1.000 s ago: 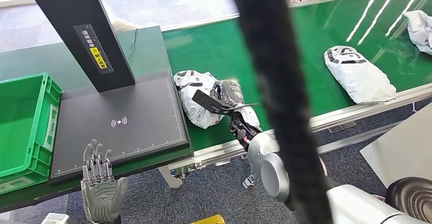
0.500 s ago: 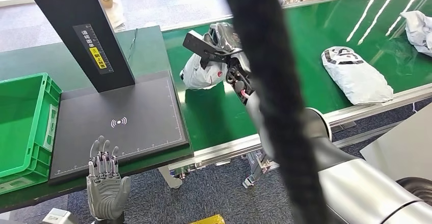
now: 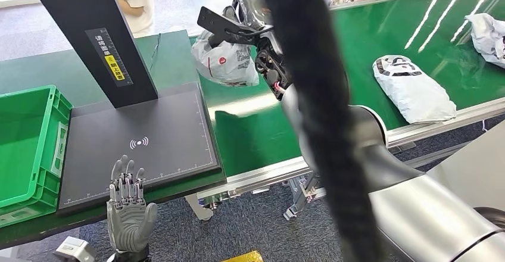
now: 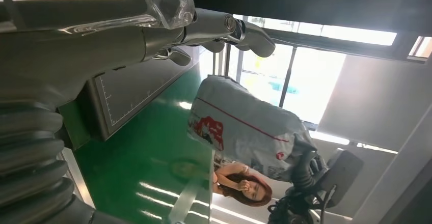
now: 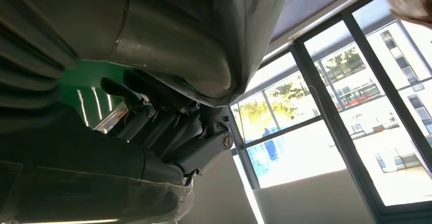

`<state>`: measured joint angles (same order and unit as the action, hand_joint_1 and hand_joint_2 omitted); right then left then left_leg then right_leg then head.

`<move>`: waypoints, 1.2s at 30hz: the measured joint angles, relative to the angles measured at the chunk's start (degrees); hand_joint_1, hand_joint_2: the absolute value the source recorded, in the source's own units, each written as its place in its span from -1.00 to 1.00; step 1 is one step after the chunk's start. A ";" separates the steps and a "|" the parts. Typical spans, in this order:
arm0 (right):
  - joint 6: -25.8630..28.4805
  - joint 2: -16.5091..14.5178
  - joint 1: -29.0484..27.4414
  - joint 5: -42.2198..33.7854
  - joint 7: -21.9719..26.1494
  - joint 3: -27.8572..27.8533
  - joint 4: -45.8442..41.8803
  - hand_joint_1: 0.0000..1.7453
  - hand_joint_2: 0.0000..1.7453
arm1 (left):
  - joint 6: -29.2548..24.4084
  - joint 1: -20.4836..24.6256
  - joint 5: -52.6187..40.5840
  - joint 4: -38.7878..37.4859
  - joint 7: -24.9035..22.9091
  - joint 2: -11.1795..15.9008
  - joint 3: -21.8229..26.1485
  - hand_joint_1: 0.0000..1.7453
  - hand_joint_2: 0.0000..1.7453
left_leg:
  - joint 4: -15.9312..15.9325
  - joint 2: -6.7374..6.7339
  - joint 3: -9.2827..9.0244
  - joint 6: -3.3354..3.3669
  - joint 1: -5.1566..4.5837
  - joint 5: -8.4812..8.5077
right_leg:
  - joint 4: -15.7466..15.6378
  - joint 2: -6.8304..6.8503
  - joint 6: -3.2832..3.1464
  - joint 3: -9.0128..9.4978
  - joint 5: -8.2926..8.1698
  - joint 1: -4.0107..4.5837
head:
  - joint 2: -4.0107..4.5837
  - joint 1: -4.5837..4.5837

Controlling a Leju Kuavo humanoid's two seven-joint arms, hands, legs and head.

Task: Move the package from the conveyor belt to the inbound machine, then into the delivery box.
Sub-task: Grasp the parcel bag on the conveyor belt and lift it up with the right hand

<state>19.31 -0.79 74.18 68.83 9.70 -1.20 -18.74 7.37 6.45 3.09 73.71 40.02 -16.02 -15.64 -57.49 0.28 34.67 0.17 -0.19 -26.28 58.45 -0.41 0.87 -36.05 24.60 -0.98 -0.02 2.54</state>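
While the right robot hand [image 3: 253, 21] grips the package [image 3: 223, 59], the left robot hand [image 3: 128, 211] hangs spread.

Held package [image 3: 225, 59]: thin crinkled plastic film, grey-white, slightly glossy; same film on the package [image 3: 412, 88] lying on the conveyor belt [image 3: 357, 47], which is smooth green with shiny glare streaks. Inbound machine [image 3: 143, 140] plate: matt black; delivery box [image 3: 27, 149]: rigid green plastic. Right robot hand [image 3: 262, 33]: dark plastic, arm brushed silver metal.
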 joint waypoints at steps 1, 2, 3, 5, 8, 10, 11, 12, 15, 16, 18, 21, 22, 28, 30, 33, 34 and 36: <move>-0.08 -0.08 0.26 0.08 -0.10 0.04 -0.01 1.00 -1.00 | -0.01 0.06 0.03 -0.09 0.00 0.00 -0.04 -1.00 1.00 | 0.00 0.00 0.00 0.00 0.00 0.00 | 0.00 0.00 0.00 0.00 0.00 0.00 | 0.00 0.00; -0.13 -0.16 0.45 0.18 -0.15 0.11 -0.01 1.00 -1.00 | -0.02 0.13 0.05 -0.18 0.00 0.00 -0.09 -1.00 1.00 | 0.00 0.00 0.00 0.00 0.00 0.00 | 0.00 0.00 0.00 0.00 0.00 0.00 | 0.00 0.00; -0.15 -0.25 0.60 0.25 -0.16 0.19 -0.02 1.00 -1.00 | -0.03 0.21 0.07 -0.28 0.00 0.00 -0.15 -1.00 1.00 | 0.00 0.00 0.00 0.00 0.00 0.00 | 0.00 0.00 0.00 0.00 0.00 0.00 | 0.00 -0.01; -0.16 -0.45 0.83 0.37 -0.21 0.36 -0.04 1.00 -1.00 | -0.07 0.35 0.08 -0.43 0.00 0.00 -0.30 -1.00 1.00 | 0.00 0.00 0.00 0.00 0.00 0.00 | 0.00 0.00 0.00 0.00 0.00 0.00 | 0.00 -0.01; -0.17 -0.89 1.33 0.49 -0.43 0.53 -0.11 1.00 -1.00 | -0.12 0.54 0.10 -0.66 0.00 0.00 -0.48 -1.00 1.00 | 0.00 -0.01 0.00 0.00 0.00 0.00 | 0.00 0.00 0.00 0.00 0.00 0.00 | 0.00 0.00; -0.19 -1.54 1.72 0.67 -0.60 0.82 -0.12 1.00 -1.00 | -0.19 0.79 0.29 -1.04 0.00 0.00 -0.67 -1.00 1.00 | 0.01 -0.05 0.00 0.00 0.00 0.00 | 0.00 -0.02 0.00 0.01 0.00 0.00 | 0.00 0.00; -0.19 -2.01 1.84 0.81 -0.64 0.99 -0.12 1.00 -1.00 | -0.28 0.98 0.42 -1.32 0.00 0.00 -0.78 -1.00 1.00 | 0.01 -0.09 -0.01 0.00 0.00 0.00 | 0.00 -0.05 -0.01 0.01 -0.01 0.00 | 0.00 0.00; -0.19 -2.57 1.91 0.96 -0.67 1.15 -0.12 1.00 -1.00 | -0.44 1.19 0.56 -1.65 0.00 0.00 -0.89 -1.00 1.00 | 0.01 -0.15 -0.02 0.00 0.00 0.00 | 0.00 -0.08 -0.01 0.01 -0.01 0.00 | 0.00 -0.01; -0.17 -4.65 1.92 1.23 -0.57 1.34 -0.12 1.00 -1.00 | -0.90 1.76 0.90 -2.66 0.00 0.00 -1.20 -1.00 1.00 | 0.01 -0.26 -0.04 -0.01 0.00 0.01 | 0.01 -0.12 -0.02 0.00 -0.01 0.02 | 0.00 -0.01; -0.16 -5.48 1.90 1.21 -0.42 1.37 -0.12 1.00 -1.00 | -0.96 1.92 1.01 -2.97 0.00 0.00 -1.30 -1.00 1.00 | 0.01 -0.28 -0.04 -0.02 0.01 0.01 | 0.02 -0.13 -0.02 0.00 -0.01 0.03 | 0.00 -0.01; -0.10 -7.39 1.86 1.16 -0.10 1.50 -0.12 1.00 -1.00 | -1.05 2.22 1.14 -3.57 0.00 0.00 -1.51 -1.00 1.00 | 0.02 -0.33 -0.04 -0.02 0.02 0.01 | 0.03 -0.18 -0.02 0.00 -0.01 0.04 | 0.00 -0.02; -0.01 -10.59 1.75 1.49 -0.02 2.13 -0.12 1.00 -1.00 | -1.21 2.55 1.12 -4.14 0.00 0.00 -1.82 -1.00 1.00 | 0.02 -0.39 -0.05 -0.02 0.03 0.01 | 0.03 -0.27 -0.02 -0.04 -0.01 0.05 | 0.00 -0.02; 0.04 -11.60 1.73 1.53 -0.01 2.34 -0.12 1.00 -1.00 | -1.25 2.61 1.10 -4.24 0.00 0.00 -1.87 -1.00 1.00 | 0.02 -0.39 -0.05 -0.02 0.04 0.01 | 0.03 -0.28 -0.02 -0.06 -0.01 0.05 | 0.00 -0.02; 0.83 -15.29 1.80 0.45 0.02 2.69 -0.16 0.07 -1.00 | -1.42 2.70 0.66 -4.72 0.00 0.00 -1.93 -1.00 1.00 | 0.02 -0.35 -0.04 -0.03 0.05 0.01 | 0.02 -0.27 -0.02 -0.05 -0.01 0.04 | 0.00 -0.01; 0.84 -15.49 1.80 0.05 0.15 2.69 -0.25 0.09 -1.00 | -1.40 2.73 0.58 -4.91 0.00 0.00 -1.93 -1.00 1.00 | 0.01 -0.34 -0.04 -0.03 0.04 0.01 | 0.01 -0.26 -0.02 -0.04 -0.01 0.03 | 0.00 -0.01; 0.49 -15.00 1.49 0.56 0.41 2.69 -0.30 0.10 -1.00 | -1.08 2.79 0.29 -5.19 0.00 0.00 -1.92 -1.00 1.00 | 0.00 -0.34 -0.05 -0.02 0.02 0.01 | -0.01 -0.26 -0.02 -0.03 -0.01 0.01 | 0.00 -0.02; 0.22 -14.56 1.21 1.13 0.34 2.72 -0.28 0.07 -1.00 | -0.89 2.81 0.15 -5.29 0.00 0.00 -1.91 -1.00 1.00 | 0.00 -0.32 -0.05 -0.02 0.01 0.01 | -0.01 -0.25 -0.02 -0.03 -0.01 0.01 | 0.00 -0.02; -0.37 -13.37 0.49 2.37 -0.01 2.76 -0.21 0.08 -1.00 | -0.55 2.85 -0.15 -5.50 0.00 0.00 -1.87 -1.00 1.00 | -0.01 -0.27 -0.05 -0.02 0.01 0.01 | -0.01 -0.22 -0.02 -0.02 -0.01 0.01 | 0.00 -0.02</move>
<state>18.94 -14.16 74.67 71.19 9.69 1.56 -18.96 6.81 9.30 2.93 68.21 40.02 -16.02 -17.52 -57.50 0.01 34.62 0.15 -0.17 -26.27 58.44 -0.63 0.85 -36.07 24.59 -0.97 -0.02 2.51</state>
